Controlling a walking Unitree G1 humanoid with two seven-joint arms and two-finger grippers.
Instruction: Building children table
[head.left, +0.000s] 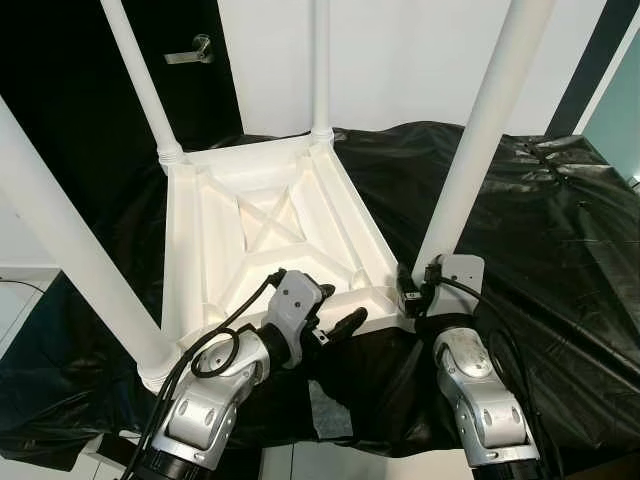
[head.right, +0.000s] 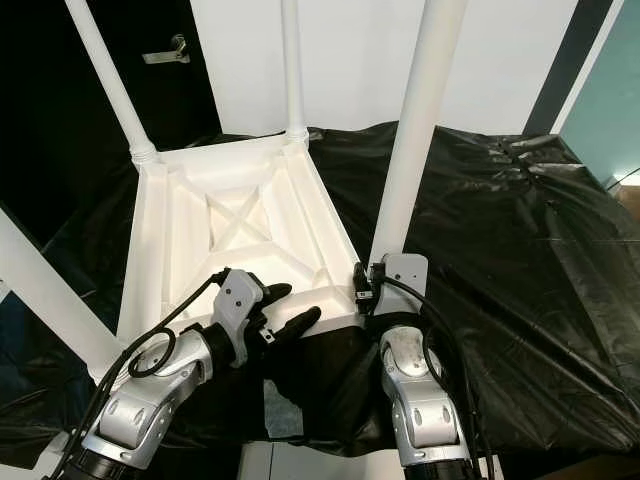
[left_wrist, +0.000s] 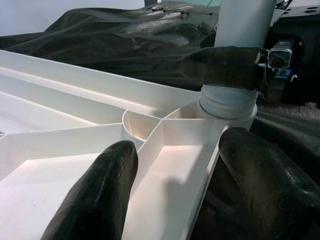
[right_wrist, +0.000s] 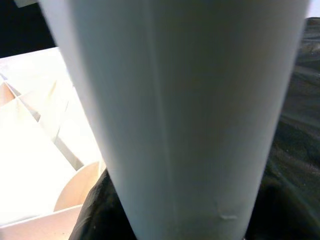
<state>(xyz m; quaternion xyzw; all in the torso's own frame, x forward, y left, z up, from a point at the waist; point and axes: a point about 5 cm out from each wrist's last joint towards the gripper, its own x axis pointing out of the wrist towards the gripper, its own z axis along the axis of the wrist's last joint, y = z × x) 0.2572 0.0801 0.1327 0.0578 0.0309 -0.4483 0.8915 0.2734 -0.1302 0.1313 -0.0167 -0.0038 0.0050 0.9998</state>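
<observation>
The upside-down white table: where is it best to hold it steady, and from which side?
Probably the near rim of the table, from the robot's side: a thin upright wall the left gripper already straddles, one finger inside.

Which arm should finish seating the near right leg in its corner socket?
Right, probably. The right gripper is already at the base of that leg. The left gripper straddles the near rim of the upturned tabletop, well placed to steady it.
</observation>
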